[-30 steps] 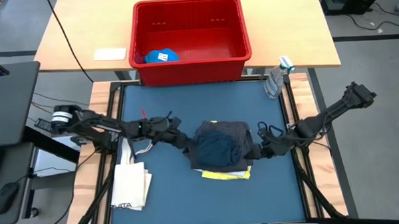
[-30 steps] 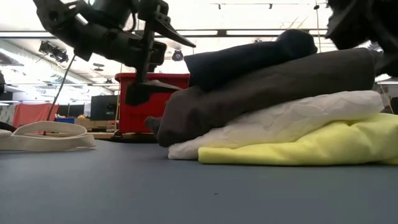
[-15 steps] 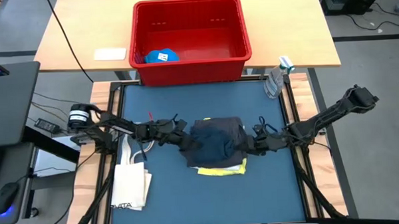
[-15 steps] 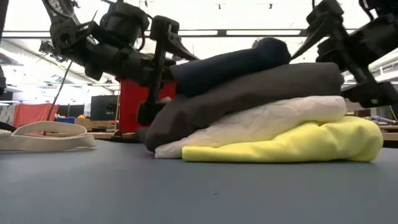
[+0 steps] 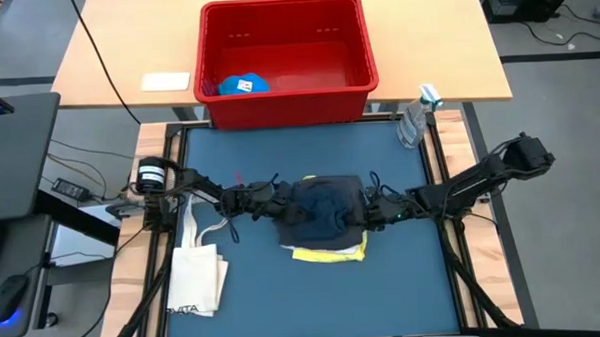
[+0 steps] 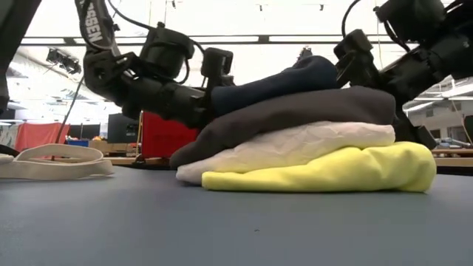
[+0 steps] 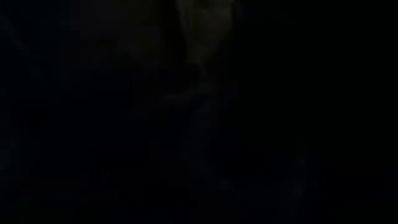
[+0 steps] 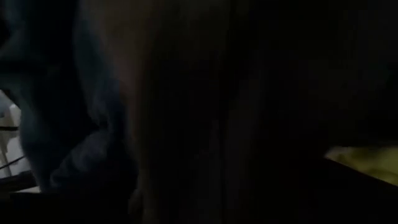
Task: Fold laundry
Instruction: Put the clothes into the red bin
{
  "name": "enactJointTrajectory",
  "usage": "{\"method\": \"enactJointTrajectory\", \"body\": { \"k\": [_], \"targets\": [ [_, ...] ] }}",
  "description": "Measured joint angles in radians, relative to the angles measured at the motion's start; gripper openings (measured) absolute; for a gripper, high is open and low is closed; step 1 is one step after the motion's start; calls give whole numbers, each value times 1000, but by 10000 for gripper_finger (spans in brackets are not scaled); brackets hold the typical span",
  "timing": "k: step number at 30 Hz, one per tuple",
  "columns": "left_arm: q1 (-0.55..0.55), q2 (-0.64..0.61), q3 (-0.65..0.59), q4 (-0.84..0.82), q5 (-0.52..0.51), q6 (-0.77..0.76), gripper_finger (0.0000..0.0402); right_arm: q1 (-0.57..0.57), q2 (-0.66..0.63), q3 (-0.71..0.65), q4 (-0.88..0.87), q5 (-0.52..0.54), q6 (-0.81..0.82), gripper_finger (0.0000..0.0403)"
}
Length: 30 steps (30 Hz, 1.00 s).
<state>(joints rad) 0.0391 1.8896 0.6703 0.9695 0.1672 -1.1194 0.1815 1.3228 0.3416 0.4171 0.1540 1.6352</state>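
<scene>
The laundry lies as one folded stack point(image 5: 322, 220) in the middle of the blue mat: yellow point(image 6: 325, 171) at the bottom, then white point(image 6: 295, 146), dark grey point(image 6: 295, 114), and navy point(image 6: 273, 83) on top. My left gripper point(image 6: 211, 92) is at the stack's left end and my right gripper point(image 6: 388, 96) at its right end. Both are low and open, with cloth between the fingers. Both wrist views are dark, filled by cloth right in front of the lens. My left gripper comes nearly level from the table's left, one finger point(image 6: 218, 63) lying over the navy piece's left end point(image 6: 233, 85). Its other finger is hidden behind the grey cloth. My right gripper comes slanting down from the table's right. One finger point(image 6: 355, 55) is against the navy piece's right end point(image 6: 332, 70), the other point(image 6: 417, 137) is beside the stack's right end. The stack rests on the mat.
A cream tote bag point(image 5: 196, 277) lies at the mat's left edge, its handles point(image 6: 55, 159) flat on the table. A red bin point(image 5: 286, 59) holding a blue thing point(image 5: 243, 85) stands beyond the far edge. A spray bottle point(image 5: 415, 119) stands at the far right corner.
Both grippers have come down and moved inward onto the stack's two ends. The stack's right end has been pushed toward the left, so the pile is narrower, and the whole pile has slid a little toward the far edge.
</scene>
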Motion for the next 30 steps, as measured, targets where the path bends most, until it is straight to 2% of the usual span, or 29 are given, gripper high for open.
{"method": "enactJointTrajectory", "body": {
  "k": [5,11,12,13,22,25,30],
  "targets": [
    [1,27,33,0,10,39,183,-1,45,1,36,-12,0,284],
    [22,30,33,48,43,37,74,-1,24,0,36,-7,-31,130],
    [26,31,33,57,51,35,71,-2,23,0,39,-5,-40,104],
    [29,31,34,64,62,34,71,-2,19,0,40,-5,-47,93],
    [51,-8,84,112,141,-40,71,0,-39,-2,84,-10,-58,94],
    [63,-72,85,79,148,-39,71,1,-90,-1,96,-9,-59,94],
    [85,-190,88,-66,154,-22,71,0,-186,-1,98,14,-66,94]
  ]
}}
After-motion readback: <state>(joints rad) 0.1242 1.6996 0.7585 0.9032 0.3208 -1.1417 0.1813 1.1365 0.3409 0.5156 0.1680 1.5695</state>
